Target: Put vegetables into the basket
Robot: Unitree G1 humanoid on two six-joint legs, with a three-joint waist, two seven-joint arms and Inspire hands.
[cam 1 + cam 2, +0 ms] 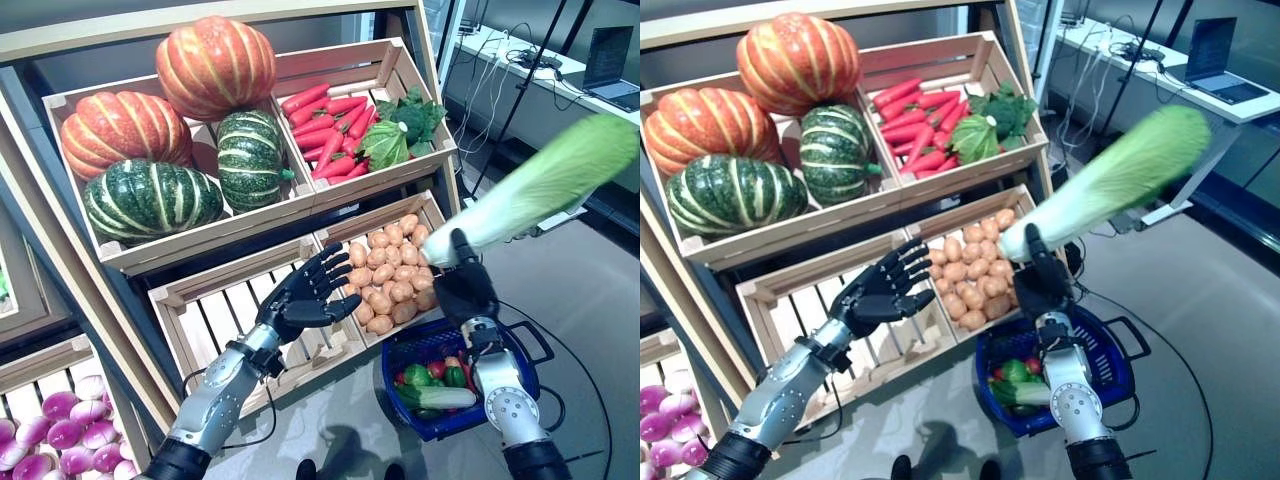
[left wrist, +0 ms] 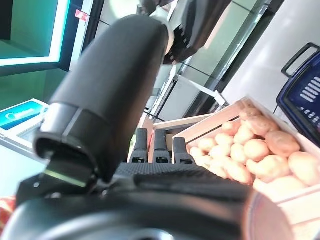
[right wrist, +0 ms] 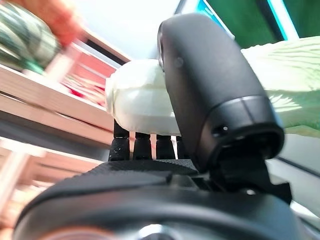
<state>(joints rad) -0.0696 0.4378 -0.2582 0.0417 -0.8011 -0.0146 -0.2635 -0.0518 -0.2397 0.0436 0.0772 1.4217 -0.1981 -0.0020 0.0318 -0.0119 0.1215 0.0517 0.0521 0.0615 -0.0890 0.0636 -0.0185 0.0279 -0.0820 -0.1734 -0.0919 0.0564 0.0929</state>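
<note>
My right hand (image 1: pixel 462 290) is curled round the white stem end of the napa cabbage (image 1: pixel 545 182), thumb and fingers wrapped on it, which the right wrist view confirms; the leafy green end sticks up and out to my right, well above the floor; the cabbage is in the air, not in the basket yet.

The blue basket (image 1: pixel 500 405) sits on the floor just below that hand, in front of the potato crate (image 1: pixel 392 262); it already holds a few vegetables: peppers, something red and a pale long one lying across (image 1: pixel 445 396); free space looks to be toward the far and right side.

My left hand (image 1: pixel 305 298) is empty with fingers spread, hovering over the bare slatted crate (image 1: pixel 235 320) next to the potatoes; idle, and fine where it is.

Step in hand, as I judge it: lower and release the cabbage into the basket. Notes for doing it well:
- the cabbage is long and held only at one end, so the leafy end will lever down; tilt the wrist to bring it closer to level before descending;
- line its long axis up with the long side of the basket, else the leaf end hangs over the rim;
- come straight down; keep clear of the basket handle (image 1: pixel 535 345) and the potato crate edge;
- let go only when the stem end rests on the contents or the bottom; a high drop may tip the basket or bruise what lies inside.
</note>
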